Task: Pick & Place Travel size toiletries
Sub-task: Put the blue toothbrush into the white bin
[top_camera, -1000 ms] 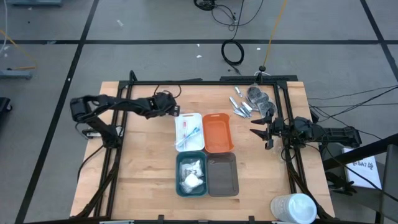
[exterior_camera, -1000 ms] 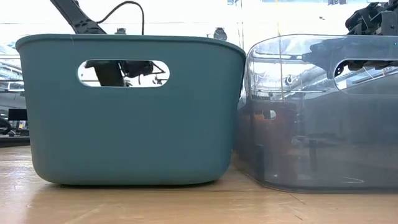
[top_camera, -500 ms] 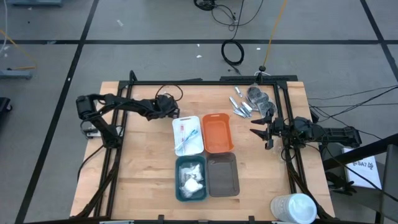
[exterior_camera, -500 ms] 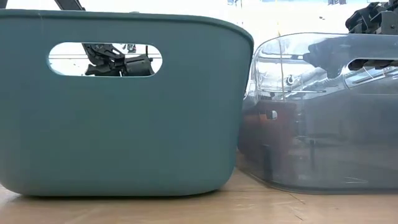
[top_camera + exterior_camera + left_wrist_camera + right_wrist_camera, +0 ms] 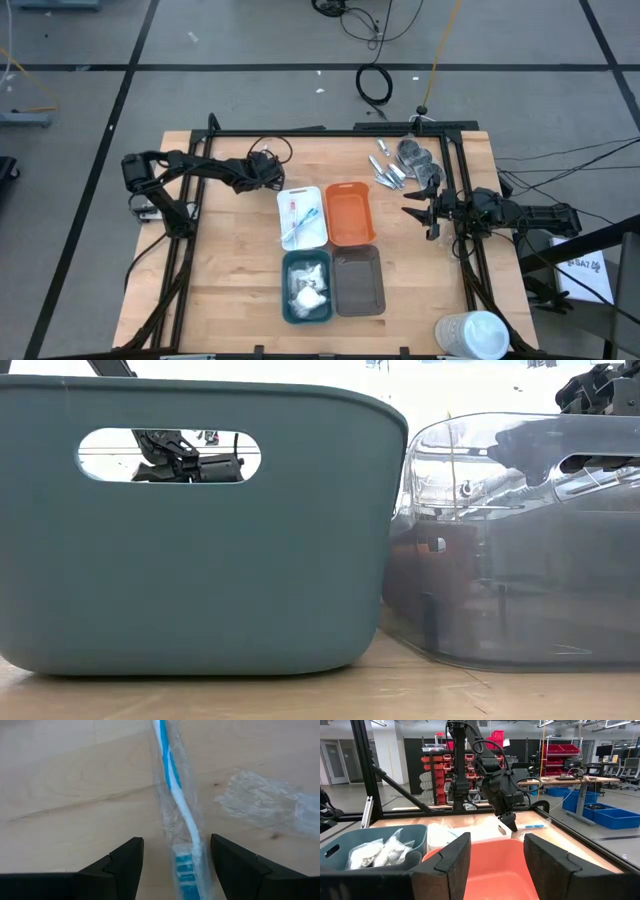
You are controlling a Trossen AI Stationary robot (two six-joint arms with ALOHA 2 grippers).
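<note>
My left gripper (image 5: pixel 270 177) is open, low over the wood by the white tray's (image 5: pixel 282 200) far left corner. Its fingers stand on either side of a blue clear-wrapped stick (image 5: pixel 175 815) that lies flat on the table; they do not touch it. The stick also shows in the right wrist view (image 5: pixel 535 826). Pink and blue sticks (image 5: pixel 302 215) lie in the white tray, and white sachets (image 5: pixel 308 285) lie in the teal tray (image 5: pixel 288 300). Silver and dark grey pieces (image 5: pixel 405 163) lie at the far right. My right gripper (image 5: pixel 413 212) waits open to the right of the orange tray (image 5: pixel 350 212).
A grey tray (image 5: pixel 358 282) stands to the right of the teal one. A big white cup (image 5: pixel 472 333) stands at the near right corner. A second clear wrapper (image 5: pixel 270 805) lies beside the blue stick. A black frame (image 5: pixel 330 131) borders the table. Bare wood lies at the near left.
The teal tray has slid toward the table's near edge and stands larger in the low view. The white tray has shifted a little toward the left and near edges. My left gripper has drawn back slightly toward the table's left edge.
</note>
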